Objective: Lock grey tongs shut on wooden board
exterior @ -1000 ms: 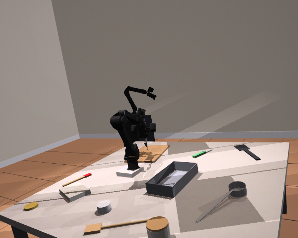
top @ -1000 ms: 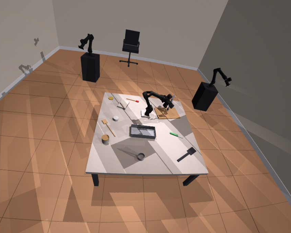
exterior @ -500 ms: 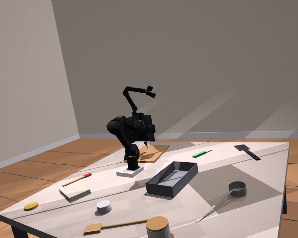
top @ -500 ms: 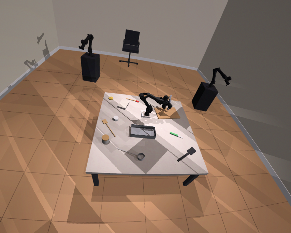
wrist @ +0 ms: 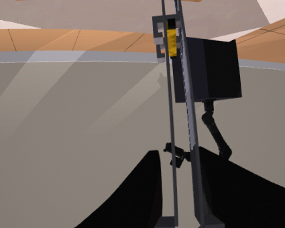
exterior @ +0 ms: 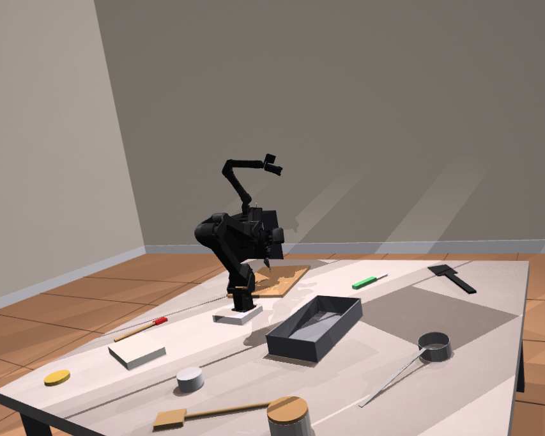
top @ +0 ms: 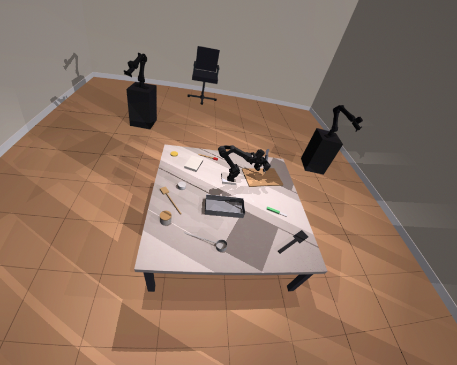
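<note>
The grey tongs (top: 267, 152) (exterior: 266, 263) (wrist: 189, 100) are held in the air above the wooden board (top: 275, 181) (exterior: 287, 277), hinge end down and tips up. My gripper (top: 264, 160) (exterior: 264, 236) (wrist: 174, 157) is shut on their two arms, which run close together and almost parallel in the wrist view. A yellow piece (wrist: 172, 41) sits beside a grey notched bracket at the hinge end; whether it is locked I cannot tell. The tongs do not touch the board. The roasting tin (top: 224, 214) (exterior: 291, 348) is empty.
A green-handled tool (top: 272, 210) (exterior: 364, 282) and a black spatula (top: 291, 242) (exterior: 458, 281) lie right of the tin. A ring-ended strainer (top: 205, 238), lidded jar (top: 165, 218), wooden spatula (top: 172, 202), white tub (top: 181, 185), white block (top: 193, 163) and red-tipped brush (top: 209, 156) lie elsewhere.
</note>
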You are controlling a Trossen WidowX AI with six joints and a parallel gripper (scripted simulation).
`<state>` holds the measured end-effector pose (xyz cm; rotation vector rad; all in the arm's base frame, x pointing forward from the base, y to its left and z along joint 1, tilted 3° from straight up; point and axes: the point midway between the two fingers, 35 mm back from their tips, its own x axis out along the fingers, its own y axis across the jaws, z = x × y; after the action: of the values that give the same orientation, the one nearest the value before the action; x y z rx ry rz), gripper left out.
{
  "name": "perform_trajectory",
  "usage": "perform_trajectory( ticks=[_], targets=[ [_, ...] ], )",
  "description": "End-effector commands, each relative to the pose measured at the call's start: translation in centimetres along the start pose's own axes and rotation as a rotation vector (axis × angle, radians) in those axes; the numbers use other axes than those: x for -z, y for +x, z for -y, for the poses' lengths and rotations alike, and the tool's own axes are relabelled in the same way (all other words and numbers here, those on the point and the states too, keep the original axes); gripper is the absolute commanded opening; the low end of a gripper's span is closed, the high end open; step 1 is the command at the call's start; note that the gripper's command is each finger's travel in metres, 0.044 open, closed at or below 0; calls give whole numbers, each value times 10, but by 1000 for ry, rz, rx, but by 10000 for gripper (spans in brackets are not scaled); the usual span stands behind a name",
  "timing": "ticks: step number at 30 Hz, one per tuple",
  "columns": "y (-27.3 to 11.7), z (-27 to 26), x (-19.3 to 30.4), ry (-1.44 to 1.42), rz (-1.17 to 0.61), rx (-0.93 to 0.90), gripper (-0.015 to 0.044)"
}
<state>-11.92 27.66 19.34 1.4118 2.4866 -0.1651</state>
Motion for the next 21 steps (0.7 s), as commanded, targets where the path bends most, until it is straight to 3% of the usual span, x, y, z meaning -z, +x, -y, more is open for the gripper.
perform_trajectory(
  ticks=[1,21],
  targets=[
    [0,1,1,4,-7,4,-150],
    [1,0,2,5,1,4,-150]
  ],
)
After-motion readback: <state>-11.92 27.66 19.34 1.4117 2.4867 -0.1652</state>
